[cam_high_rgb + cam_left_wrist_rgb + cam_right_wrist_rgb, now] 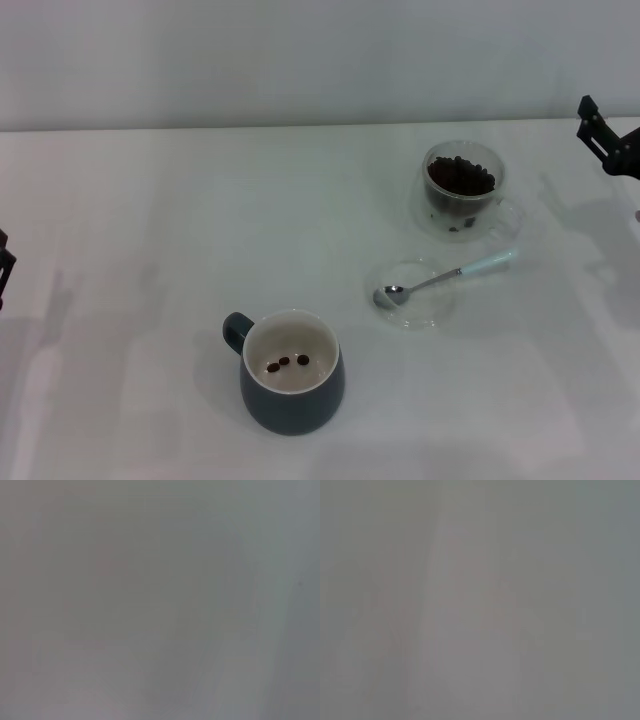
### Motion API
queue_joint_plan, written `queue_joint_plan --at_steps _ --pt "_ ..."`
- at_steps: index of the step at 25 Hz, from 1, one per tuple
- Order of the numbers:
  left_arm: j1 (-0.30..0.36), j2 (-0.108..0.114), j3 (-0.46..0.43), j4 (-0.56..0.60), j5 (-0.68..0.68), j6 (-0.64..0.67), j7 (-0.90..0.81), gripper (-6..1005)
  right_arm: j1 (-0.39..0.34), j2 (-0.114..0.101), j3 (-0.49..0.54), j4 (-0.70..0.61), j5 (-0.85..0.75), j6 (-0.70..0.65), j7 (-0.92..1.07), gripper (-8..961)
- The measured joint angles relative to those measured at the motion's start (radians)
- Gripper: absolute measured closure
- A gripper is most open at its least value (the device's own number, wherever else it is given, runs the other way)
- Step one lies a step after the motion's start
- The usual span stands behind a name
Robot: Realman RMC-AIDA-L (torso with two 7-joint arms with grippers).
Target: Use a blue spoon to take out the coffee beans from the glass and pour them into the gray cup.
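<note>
Table, white, carries everything. The gray cup stands nearest the robot, a few coffee beans on its cream floor. The glass stands farther back to the right, holding a dark heap of beans. Between them, nearer the glass, a shallow clear dish bears the blue spoon, bowl in the dish, handle over its rim. The right gripper and left gripper show only at the edges; the right one's fingers are open, but whether the left one's are, I cannot tell.

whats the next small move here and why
Probably bring the right claw toward the blue spoon, aiming for its handle. The spoon lies unheld on the glass dish, the glass is full of coffee beans, and the gray cup holds only a few.
</note>
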Motion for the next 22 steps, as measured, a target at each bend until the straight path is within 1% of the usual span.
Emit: queue_joint_plan --at_steps 16,22 --pt "0.039 -0.002 0.008 0.002 0.042 -0.016 -0.003 186 0.0 -0.001 -0.008 0.026 -0.009 -0.002 0.002 109" --pt "0.045 -0.002 0.008 0.003 0.085 -0.016 -0.005 185 -0.002 -0.001 -0.009 0.043 -0.009 -0.006 0.004 109"
